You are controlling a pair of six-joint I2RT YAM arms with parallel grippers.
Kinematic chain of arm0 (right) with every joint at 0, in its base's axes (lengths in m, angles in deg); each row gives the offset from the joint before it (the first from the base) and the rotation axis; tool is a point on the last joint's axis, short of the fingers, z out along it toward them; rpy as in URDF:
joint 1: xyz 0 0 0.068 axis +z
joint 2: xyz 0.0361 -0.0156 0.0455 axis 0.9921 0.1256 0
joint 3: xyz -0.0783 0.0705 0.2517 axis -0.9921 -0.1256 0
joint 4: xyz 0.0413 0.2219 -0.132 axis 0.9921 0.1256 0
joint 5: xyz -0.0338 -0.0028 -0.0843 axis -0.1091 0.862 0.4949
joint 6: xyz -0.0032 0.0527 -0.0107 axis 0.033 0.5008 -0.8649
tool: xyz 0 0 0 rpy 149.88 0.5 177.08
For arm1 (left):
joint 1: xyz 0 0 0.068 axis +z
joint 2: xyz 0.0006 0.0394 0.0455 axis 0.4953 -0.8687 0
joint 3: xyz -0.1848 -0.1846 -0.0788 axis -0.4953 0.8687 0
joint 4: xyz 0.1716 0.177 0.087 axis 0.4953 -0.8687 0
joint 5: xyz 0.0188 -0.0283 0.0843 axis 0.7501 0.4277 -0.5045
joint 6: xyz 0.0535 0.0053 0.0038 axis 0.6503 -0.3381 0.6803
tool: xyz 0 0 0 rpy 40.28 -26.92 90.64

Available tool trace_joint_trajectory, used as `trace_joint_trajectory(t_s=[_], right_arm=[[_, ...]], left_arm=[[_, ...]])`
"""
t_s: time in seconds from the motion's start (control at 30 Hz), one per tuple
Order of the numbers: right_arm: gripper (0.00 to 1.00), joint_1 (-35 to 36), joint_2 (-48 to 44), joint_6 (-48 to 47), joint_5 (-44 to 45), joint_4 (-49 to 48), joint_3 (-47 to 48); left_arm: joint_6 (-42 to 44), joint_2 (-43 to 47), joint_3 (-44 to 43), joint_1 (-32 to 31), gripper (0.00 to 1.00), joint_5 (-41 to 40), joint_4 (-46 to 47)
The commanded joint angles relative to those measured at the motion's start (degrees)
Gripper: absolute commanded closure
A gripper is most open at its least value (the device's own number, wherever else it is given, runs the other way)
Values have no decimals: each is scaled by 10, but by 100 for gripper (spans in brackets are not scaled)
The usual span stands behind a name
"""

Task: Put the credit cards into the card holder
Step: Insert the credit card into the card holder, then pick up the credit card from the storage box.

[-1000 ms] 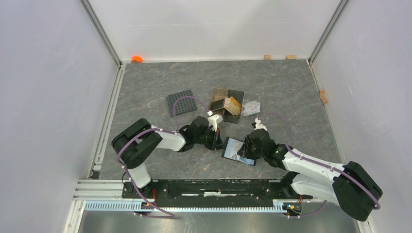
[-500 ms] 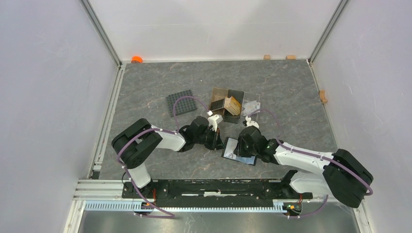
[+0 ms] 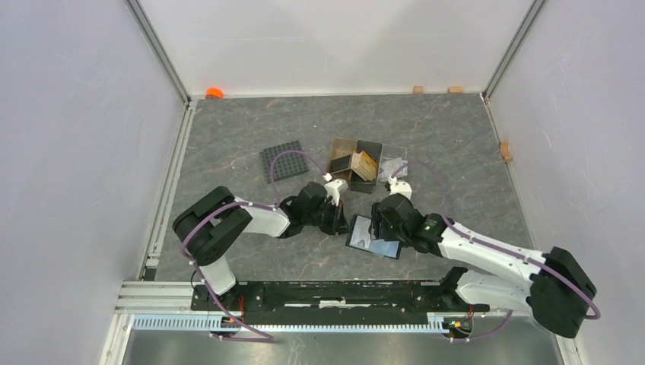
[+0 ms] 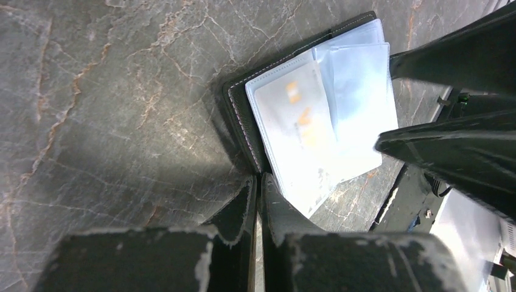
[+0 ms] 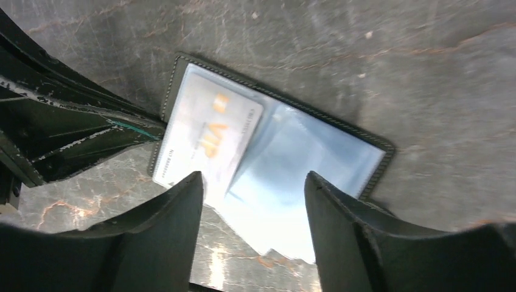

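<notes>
At lower centre, one card (image 5: 210, 137) is sitting inside the card holder (image 3: 373, 237); more credit cards (image 3: 366, 163) are waiting above; left gripper (image 4: 258, 182) fingers are pressing together, right gripper (image 5: 252, 176) fingers are standing spread.

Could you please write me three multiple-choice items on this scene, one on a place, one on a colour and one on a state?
1. Where does the card holder lie?
A. in a drawer
B. on the table, between the left pincer and the right pincer
C. on a shelf

2. What colour is the print on the whitish card on it?
A. green
B. purple
C. orange

3. The right pincer is:
A. open, holding nothing
B. shut on a card
C. out of view

Answers: B, both wrist views show it on bare stone; C, orange letters show; A, its jaws stand wide apart.
</notes>
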Motion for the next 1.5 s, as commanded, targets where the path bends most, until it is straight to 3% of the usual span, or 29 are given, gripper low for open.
trace_joint_trajectory(t_s=[0.0, 0.1, 0.2, 0.4, 0.67, 0.87, 1.1, 1.47], right_arm=[[27, 2, -51, -45, 87, 78, 42], [8, -4, -71, -98, 138, 108, 74], [2, -42, -77, -165, 162, 116, 110], [2, -240, -34, -310, -30, 51, 162], [2, -400, 127, -374, -279, -41, 221], [2, -439, 238, -392, -362, -69, 279], [2, -470, 294, -387, -423, -122, 272], [2, -474, 359, -381, -422, -140, 292]], left_arm=[[-5, 9, 18, 11, 98, -48, -67], [-5, 18, 21, 12, 98, -51, -69], [-3, 20, 23, 12, 98, -56, -68], [0, 5, 12, 12, 98, -49, -69], [1, -21, 0, 12, 98, -42, -72], [-4, -32, -3, 12, 98, -20, -63], [-7, -34, -4, 12, 98, -3, -56], [-5, -30, -3, 12, 98, -4, -57]])
